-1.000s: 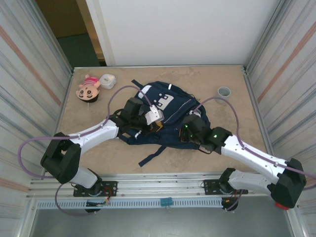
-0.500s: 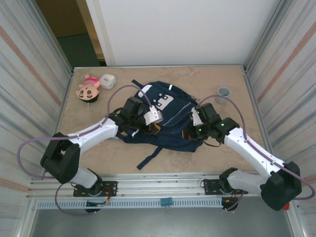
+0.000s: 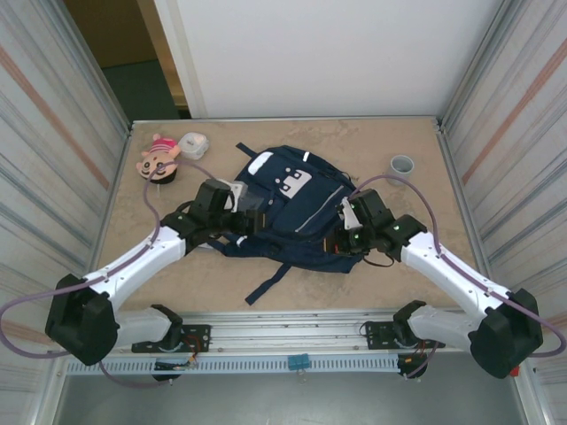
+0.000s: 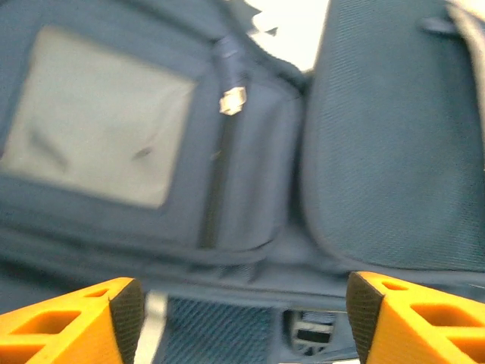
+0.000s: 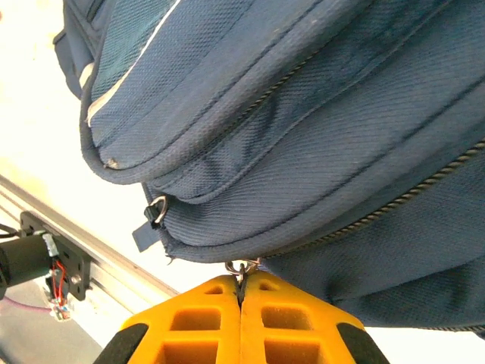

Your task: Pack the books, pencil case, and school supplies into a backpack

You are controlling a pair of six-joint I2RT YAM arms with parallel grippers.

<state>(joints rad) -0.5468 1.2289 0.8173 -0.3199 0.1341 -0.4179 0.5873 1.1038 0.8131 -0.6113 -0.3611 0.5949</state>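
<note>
The backpack (image 3: 292,205) lies mid-table, with a doll (image 3: 158,159) and a cup (image 3: 403,164) well apart from it. I judge packing mostly done and zipping left. My right gripper (image 5: 241,292) pinches a zip pull (image 5: 242,268). My left gripper (image 4: 244,303) hangs spread near the grey patch (image 4: 95,125).

The navy backpack (image 3: 303,215) lies flat mid-table (image 3: 381,142) before me, patches facing up, one strap trailing toward me.

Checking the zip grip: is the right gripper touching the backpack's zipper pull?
Touching. Right wrist view: the right gripper is shut on the metal zipper pull of the backpack.
</note>
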